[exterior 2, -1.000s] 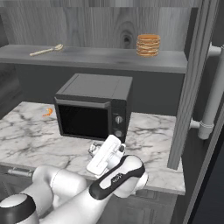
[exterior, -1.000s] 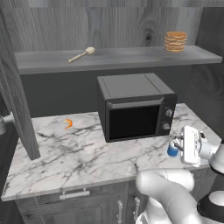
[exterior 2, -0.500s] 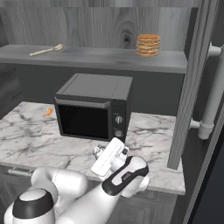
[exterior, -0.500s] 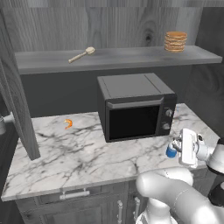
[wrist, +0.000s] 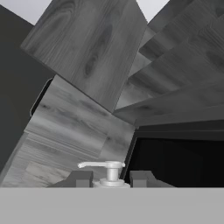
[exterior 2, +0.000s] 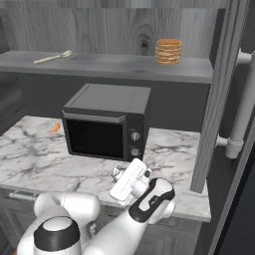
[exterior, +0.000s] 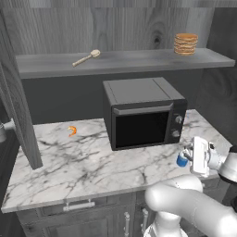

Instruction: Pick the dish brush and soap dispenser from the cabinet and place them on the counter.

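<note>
Left base view: the tool (exterior: 186, 156) is clamped on the small blue soap dispenser (exterior: 182, 160), just above the white marble surface (exterior: 92, 162) right of the microwave (exterior: 143, 112).

soap dispenser (exterior: 182, 160) mostly hidden behind pincer (exterior: 187, 155); only blue base and white pump top show.

Relative to the black countertop microwave (exterior: 144, 112): over the last second the two-finger gripper (exterior: 189, 156), closed on the small blue soap dispenser with white pump top (exterior: 182, 159), has dropped lower against the microwave's front right corner and drawn slightly nearer the front edge of the white grey-veined marble counter (exterior: 92, 164). In the right base view the white hand (exterior 2: 130, 179) sits lower below the microwave's dials.
</note>
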